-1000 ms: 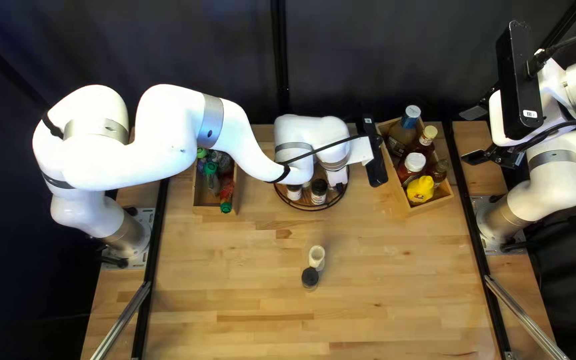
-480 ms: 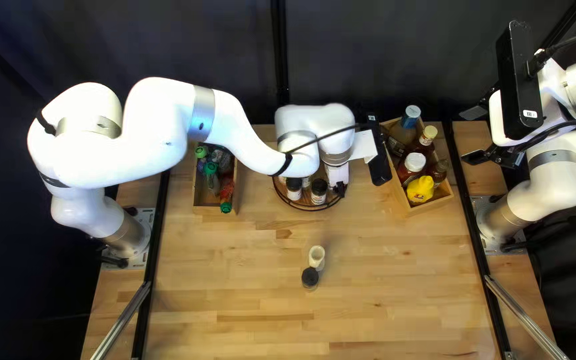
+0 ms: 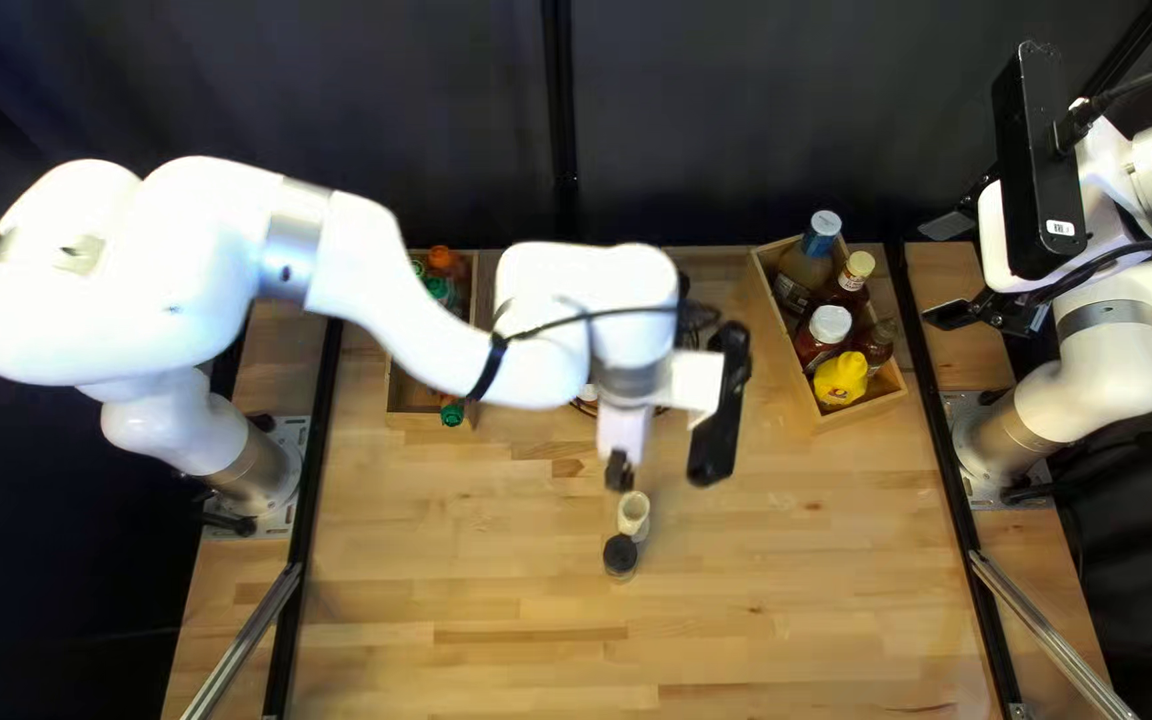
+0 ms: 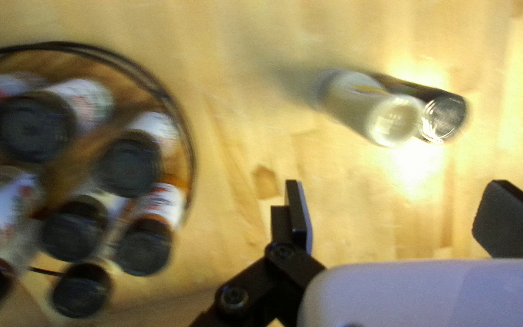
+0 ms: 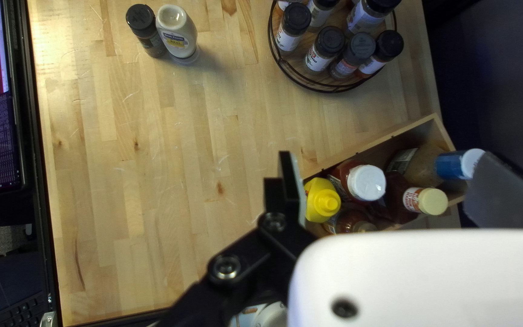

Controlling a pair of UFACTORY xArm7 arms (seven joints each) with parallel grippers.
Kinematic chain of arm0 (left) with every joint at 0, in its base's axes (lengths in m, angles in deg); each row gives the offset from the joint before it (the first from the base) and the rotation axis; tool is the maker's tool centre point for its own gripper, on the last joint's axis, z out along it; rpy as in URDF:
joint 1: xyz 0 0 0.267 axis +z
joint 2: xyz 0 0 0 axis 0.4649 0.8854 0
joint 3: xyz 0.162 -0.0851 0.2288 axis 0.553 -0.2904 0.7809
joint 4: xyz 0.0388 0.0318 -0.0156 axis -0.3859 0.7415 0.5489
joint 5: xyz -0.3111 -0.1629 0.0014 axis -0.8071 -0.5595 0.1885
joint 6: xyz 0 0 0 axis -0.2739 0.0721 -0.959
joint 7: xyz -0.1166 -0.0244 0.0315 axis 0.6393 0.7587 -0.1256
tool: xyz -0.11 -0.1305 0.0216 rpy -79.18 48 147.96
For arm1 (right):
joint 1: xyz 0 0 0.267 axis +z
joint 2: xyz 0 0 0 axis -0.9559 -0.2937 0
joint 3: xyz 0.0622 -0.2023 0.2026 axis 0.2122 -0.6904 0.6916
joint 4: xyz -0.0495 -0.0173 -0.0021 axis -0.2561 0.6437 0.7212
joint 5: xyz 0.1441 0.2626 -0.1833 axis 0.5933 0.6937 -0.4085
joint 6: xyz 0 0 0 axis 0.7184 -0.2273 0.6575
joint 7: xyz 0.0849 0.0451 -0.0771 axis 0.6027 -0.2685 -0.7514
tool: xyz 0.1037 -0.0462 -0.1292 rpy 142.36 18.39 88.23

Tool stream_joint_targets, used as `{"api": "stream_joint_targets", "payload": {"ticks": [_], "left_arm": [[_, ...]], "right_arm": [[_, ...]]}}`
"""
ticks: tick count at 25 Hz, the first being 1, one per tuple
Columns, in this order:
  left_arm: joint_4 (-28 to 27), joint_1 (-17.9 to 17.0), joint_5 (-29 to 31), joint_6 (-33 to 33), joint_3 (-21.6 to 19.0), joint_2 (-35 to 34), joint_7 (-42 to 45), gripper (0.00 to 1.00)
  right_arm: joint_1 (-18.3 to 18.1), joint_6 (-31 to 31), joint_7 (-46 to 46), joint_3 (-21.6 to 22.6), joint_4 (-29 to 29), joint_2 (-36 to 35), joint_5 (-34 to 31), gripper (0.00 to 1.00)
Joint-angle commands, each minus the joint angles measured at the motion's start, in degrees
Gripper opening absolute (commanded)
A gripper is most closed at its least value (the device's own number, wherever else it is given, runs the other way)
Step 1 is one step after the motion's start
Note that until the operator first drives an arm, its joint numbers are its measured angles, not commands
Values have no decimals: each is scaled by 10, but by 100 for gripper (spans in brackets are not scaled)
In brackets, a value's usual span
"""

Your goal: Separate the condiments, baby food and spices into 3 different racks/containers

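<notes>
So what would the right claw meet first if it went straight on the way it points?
Probably the white-capped bottle in the wooden box, though depth below the right claw is hard to judge.

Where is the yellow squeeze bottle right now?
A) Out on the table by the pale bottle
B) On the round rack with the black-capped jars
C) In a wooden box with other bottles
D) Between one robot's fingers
C: the yellow squeeze bottle sits inside the wooden box, next to the white-capped bottle.
</notes>
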Motion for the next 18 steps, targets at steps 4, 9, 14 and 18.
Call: {"api": "stream_joint_targets", "payload": {"ticks": [4, 9, 14, 18], "left_arm": [[76, -98, 132, 60, -47, -19, 422, 100], [94, -124, 189, 96, -43, 9, 587, 100], [30, -151, 231, 100, -26, 104, 695, 100], [17, -150, 246, 100, -12, 125, 721, 100]], "right_arm": [[0, 0, 0, 0, 0, 0, 0, 100], [0, 0, 0, 0, 0, 0, 0, 100], [0, 0, 0, 0, 0, 0, 0, 100], [0, 0, 0, 0, 0, 0, 0, 100]]}}
